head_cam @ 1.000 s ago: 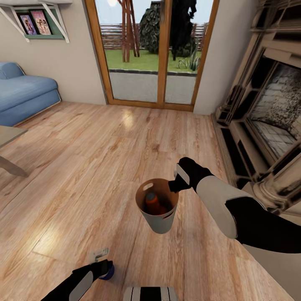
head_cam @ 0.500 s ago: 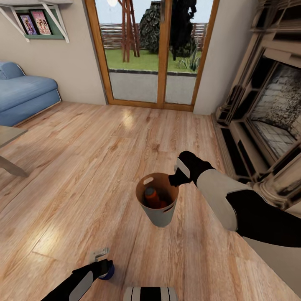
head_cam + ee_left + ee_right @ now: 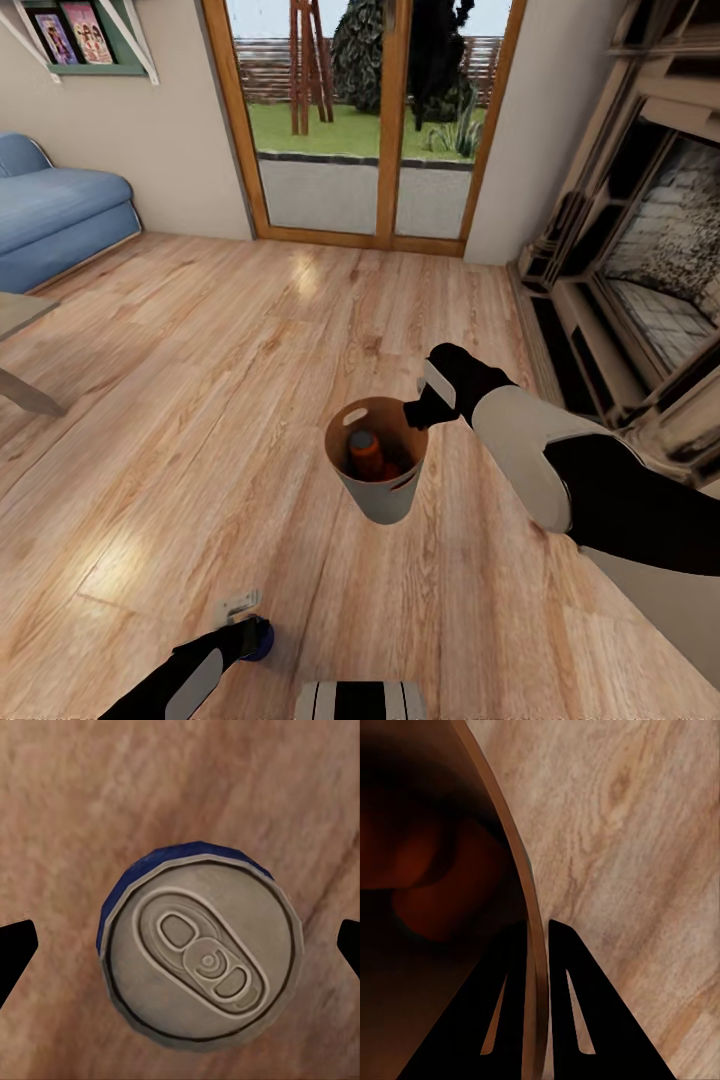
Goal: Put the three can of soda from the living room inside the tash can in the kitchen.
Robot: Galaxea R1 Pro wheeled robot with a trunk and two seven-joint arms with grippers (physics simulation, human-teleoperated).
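Observation:
My right gripper (image 3: 418, 412) is shut on the rim of the trash can (image 3: 385, 500) and holds it above the wood floor. The right wrist view shows its fingers (image 3: 566, 975) pinching the thin rim (image 3: 521, 892), one inside and one outside. An orange soda can (image 3: 366, 452) leans inside the bin, with more orange (image 3: 435, 892) beneath it in the dark. The dark blue soda can (image 3: 262, 645) stands upright on the floor at the bottom of the head view. My left gripper (image 3: 248, 625) hangs open over its silver top (image 3: 202, 960), fingertips (image 3: 15, 945) apart on either side.
A light blue sofa (image 3: 50, 215) stands at the far left, with a coffee table corner (image 3: 20, 310) in front of it. Wood-framed glass doors (image 3: 360, 120) fill the back wall. The fireplace (image 3: 650, 250) runs along the right. Open plank floor lies between them.
My right gripper has carried the trash can a little up and away from me. The head view has tilted slightly down. The left gripper and blue can have stayed put.

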